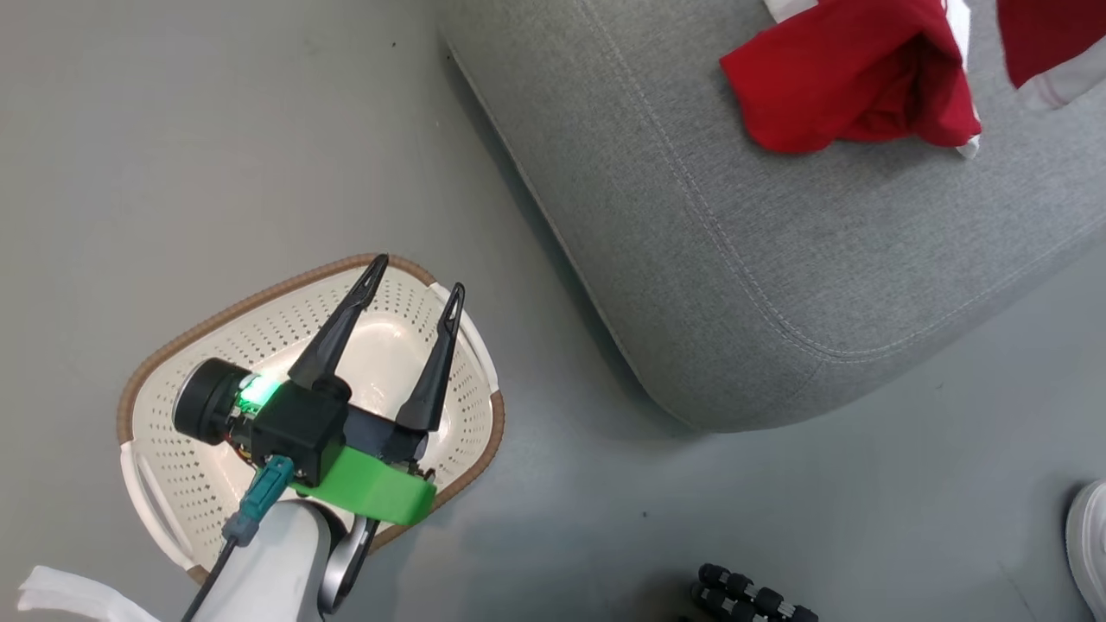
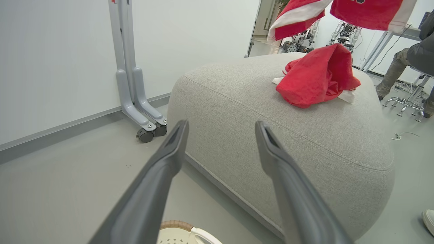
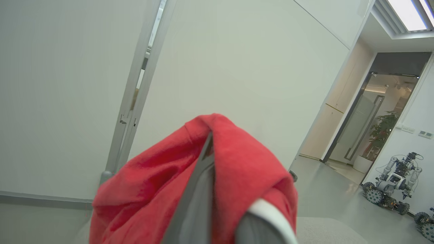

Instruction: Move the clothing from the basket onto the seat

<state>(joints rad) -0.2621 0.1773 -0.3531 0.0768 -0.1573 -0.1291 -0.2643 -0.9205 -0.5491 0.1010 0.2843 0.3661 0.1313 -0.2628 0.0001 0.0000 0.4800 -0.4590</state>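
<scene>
In my head view the hanging garment (image 1: 1050, 43) is cut by the top edge, and the seat (image 1: 778, 259) runs out of the picture too. My left gripper (image 1: 419, 275) covers part of the basket (image 1: 207, 341). In the right wrist view this garment wraps the right gripper (image 3: 217, 176), so I cannot see both fingertips.

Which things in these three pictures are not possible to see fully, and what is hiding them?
- The floor of the basket: in the head view the left gripper covers part of it, so I cannot tell if it is fully empty.
- The held garment: cut off by the top edge in the head and left wrist views.
- The right gripper: in the right wrist view red fabric wraps its tips.
</scene>
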